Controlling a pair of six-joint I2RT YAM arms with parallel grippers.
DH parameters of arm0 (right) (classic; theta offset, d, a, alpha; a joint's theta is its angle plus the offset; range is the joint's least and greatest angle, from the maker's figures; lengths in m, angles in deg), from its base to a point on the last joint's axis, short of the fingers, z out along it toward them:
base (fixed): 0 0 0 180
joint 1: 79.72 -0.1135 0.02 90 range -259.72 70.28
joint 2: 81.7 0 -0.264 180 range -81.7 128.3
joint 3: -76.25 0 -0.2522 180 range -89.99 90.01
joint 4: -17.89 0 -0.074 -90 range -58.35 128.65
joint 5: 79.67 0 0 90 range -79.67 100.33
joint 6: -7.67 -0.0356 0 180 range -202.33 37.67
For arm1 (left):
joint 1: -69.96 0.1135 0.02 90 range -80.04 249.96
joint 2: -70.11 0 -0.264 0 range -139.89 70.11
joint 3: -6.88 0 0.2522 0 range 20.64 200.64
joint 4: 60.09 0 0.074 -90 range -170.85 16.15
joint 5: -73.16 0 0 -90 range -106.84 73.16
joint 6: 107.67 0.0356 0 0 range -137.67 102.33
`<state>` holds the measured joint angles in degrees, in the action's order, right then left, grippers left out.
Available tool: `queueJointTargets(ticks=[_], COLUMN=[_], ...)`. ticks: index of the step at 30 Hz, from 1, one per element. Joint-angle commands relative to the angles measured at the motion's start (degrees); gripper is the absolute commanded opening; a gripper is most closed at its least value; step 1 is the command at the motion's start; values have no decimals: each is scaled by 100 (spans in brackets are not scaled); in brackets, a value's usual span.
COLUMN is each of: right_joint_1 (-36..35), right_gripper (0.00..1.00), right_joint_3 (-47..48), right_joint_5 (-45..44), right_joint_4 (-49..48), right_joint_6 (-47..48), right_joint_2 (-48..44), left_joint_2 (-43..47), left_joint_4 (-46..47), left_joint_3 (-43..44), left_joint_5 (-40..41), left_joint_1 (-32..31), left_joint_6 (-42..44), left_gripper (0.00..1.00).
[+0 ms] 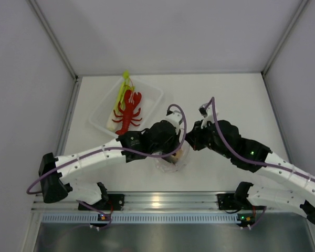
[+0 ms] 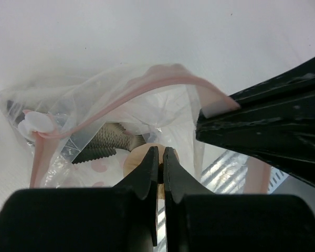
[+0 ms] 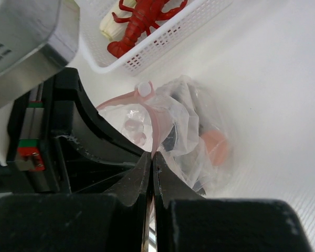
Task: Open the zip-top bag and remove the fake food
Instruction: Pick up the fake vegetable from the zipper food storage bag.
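Setting: lab-type robot test cell.

Evidence:
- Plain white panel walls (image 1: pixel 163 31) box in the desk (image 1: pixel 236 100) on three sides, with grey strips at the corner joints.
- Behind the left claw (image 2: pixel 161 157) and right claw (image 3: pixel 151 157), at the near edge, a slotted aluminium rail (image 1: pixel 163 202) carries the bases of the left arm (image 1: pixel 89 157) and right arm (image 1: pixel 283 167).
- Green indicator lights (image 1: pixel 250 154) glow on the right arm and by its base.
- A purple cable (image 1: pixel 184 128) loops loose above the left claw.
- Beyond and left of that claw sits a white plastic tray (image 1: pixel 100 119) holding a red toy lobster (image 1: pixel 129 111), a prop rather than food.
- The desk surface is white, matte and finely textured.
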<state>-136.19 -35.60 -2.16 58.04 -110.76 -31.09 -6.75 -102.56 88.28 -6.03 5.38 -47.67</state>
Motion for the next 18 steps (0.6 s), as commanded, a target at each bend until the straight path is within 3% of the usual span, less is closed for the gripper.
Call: queueJointTargets(ticks=[1,8,18], right_joint_1=[-75,-75,100], right_gripper=[0,0,0], right_joint_3=[107,10,-323], right_joint_5=[-157,-421,-8], right_joint_4=[15,-20,-529], right_joint_6=[153,259,66], right_joint_2=[107,283,519], left_joint_2=[162,461,1015], left_joint_4=[-82,-179,-416], left_joint_3=[285,548,821], left_joint_5=[27,9,868], left_joint_1=[-11,-11,-11], left_joint_6=[73,47,117], left_gripper=[0,0,0])
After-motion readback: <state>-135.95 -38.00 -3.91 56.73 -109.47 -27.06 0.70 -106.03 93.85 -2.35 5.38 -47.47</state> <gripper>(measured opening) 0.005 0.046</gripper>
